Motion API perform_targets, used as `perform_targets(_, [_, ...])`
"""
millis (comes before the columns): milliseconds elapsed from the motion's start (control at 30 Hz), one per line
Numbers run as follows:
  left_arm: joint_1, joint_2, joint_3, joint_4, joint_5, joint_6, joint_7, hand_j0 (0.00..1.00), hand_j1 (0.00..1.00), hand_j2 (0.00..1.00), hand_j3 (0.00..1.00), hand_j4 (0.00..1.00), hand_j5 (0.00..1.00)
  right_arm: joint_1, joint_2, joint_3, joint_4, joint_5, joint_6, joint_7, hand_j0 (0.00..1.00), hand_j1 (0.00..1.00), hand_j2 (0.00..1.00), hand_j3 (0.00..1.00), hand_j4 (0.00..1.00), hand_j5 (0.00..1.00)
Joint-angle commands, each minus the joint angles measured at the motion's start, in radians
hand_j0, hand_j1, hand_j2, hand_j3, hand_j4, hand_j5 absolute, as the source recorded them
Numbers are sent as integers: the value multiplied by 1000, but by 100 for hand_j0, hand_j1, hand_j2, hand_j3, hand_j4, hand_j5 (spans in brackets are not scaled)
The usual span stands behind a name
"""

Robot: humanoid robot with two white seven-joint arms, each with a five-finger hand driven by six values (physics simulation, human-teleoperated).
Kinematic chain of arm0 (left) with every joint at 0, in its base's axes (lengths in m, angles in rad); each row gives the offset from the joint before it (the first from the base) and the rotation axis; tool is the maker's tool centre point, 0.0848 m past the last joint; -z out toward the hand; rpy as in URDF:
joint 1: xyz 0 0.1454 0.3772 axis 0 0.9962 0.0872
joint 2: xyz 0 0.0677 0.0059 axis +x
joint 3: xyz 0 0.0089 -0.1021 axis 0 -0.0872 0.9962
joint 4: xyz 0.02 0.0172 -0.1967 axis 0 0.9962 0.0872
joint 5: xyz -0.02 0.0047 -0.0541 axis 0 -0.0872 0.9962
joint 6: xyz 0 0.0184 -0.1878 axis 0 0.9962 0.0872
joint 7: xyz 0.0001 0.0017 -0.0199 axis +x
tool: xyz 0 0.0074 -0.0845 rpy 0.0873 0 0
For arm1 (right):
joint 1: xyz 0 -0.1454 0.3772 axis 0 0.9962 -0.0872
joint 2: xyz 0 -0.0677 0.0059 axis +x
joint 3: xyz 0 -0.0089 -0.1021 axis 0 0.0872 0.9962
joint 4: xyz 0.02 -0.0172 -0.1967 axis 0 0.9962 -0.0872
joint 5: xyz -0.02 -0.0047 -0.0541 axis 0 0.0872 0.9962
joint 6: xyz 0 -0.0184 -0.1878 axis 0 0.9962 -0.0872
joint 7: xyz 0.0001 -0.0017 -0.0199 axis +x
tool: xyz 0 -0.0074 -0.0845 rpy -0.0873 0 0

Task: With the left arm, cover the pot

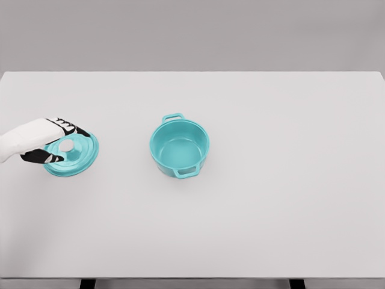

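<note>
1. Currently the left hand [42, 144] sits over the lid [72, 155], fingers curled round its silver knob [66, 146]; a firm grip cannot be confirmed.
2. Lid lies flat on the table [271, 198], far left.
3. Pot [179, 146] stands open, well apart to the lid's right: carry goes rightward.

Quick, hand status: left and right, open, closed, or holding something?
Left hand: at the lid, fingers around its knob; a closed grasp cannot be told.
Right hand: not in view.
</note>
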Motion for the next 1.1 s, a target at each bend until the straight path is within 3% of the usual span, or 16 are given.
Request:
perform_targets(0, [0, -2, -1, 9, -3, 3, 0, 81, 81, 81, 81, 81, 81, 2, 0, 0, 0, 0, 0, 0, 100, 100, 100, 100, 100, 100])
perform_targets(433, [-18, -8, -6, 29, -9, 3, 0, 80, 80, 80, 80, 80, 80, 0, 0, 0, 0, 0, 0, 0, 100, 100, 100, 100, 100, 100])
perform_targets(767, [-32, -8, -11, 90, -11, 3, 0, 79, 79, 79, 79, 79, 79, 0, 0, 0, 1, 0, 0, 0, 100, 100, 100, 100, 100, 100])
perform_targets(867, [-46, -10, -9, 102, -46, 3, 0, 79, 79, 79, 79, 79, 79, 2, 0, 0, 0, 0, 0, 0, 100, 100, 100, 100, 100, 100])
perform_targets(1067, [-46, -10, -11, 101, -46, 3, 0, 73, 73, 73, 73, 73, 73, 0, 0, 0, 1, 0, 0, 0, 100, 100, 100, 100, 100, 100])
